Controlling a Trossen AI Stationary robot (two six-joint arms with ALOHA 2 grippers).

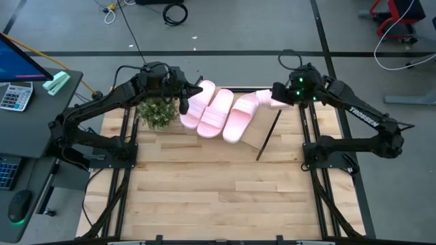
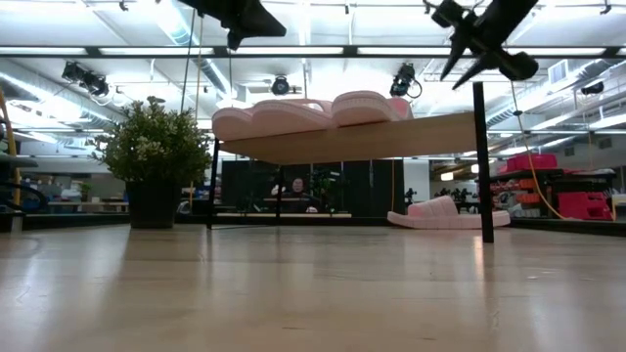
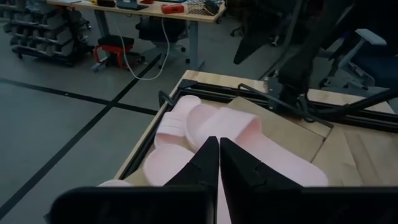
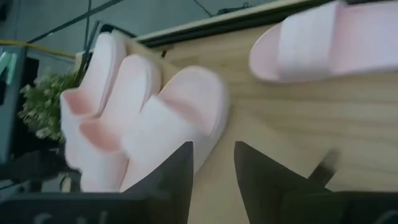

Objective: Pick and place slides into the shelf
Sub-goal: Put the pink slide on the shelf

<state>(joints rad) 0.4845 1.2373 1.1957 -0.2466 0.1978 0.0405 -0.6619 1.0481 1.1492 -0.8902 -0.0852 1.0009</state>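
Three light pink slides (image 1: 218,112) lie side by side on the slanted wooden shelf (image 1: 262,136), overlapping one another; the low view shows them on the shelf's top (image 2: 303,112). A fourth slide (image 1: 262,101) rests sole-down on the table behind the shelf (image 2: 445,213) (image 4: 336,37). My left gripper (image 1: 184,103) (image 3: 219,155) is shut and hovers above the leftmost slides. My right gripper (image 1: 274,95) (image 4: 214,165) is open and hangs above the shelf's right part, near the fourth slide. In the low view both grippers (image 2: 243,24) (image 2: 469,54) stand clear above the shelf.
A potted plant (image 1: 158,112) (image 2: 155,156) stands on the table left of the shelf, close under my left arm. The shelf's black leg (image 2: 481,161) stands at its right. The near half of the wooden table (image 1: 218,197) is bare. A desk with a calculator (image 1: 15,95) lies off the table's left.
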